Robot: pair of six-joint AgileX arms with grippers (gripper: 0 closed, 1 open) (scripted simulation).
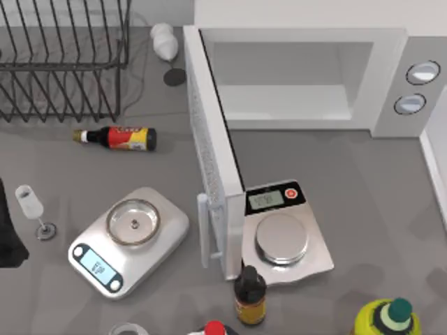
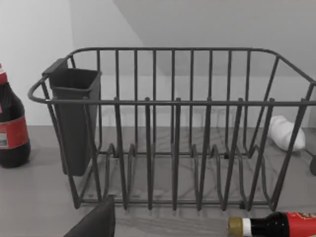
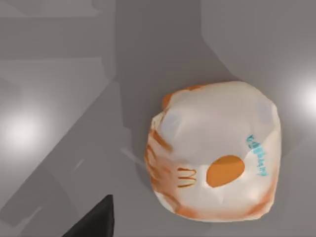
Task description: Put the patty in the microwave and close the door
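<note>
The right gripper (image 3: 94,222) hangs above a grey surface with a rounded, pale lump streaked in orange lying below it and a little way off from its dark tip. I take that lump for the patty (image 3: 215,153), though its printed marks suggest a wrapped bun, so I say that with some doubt. It is nearly as wide as it is long, with no long axis to line up on, and it is not touching the gripper. Whether this gripper is spread or pressed together I cannot tell.

The left gripper (image 2: 94,222) sits low before a wire dish rack (image 2: 173,128), well apart from the work. Its state is just as unclear.

From above, the microwave (image 1: 391,77) has its cavity bare and the door (image 1: 209,160) swung fully out. The right arm looks the nearer one, so the pick should fall to it.
</note>
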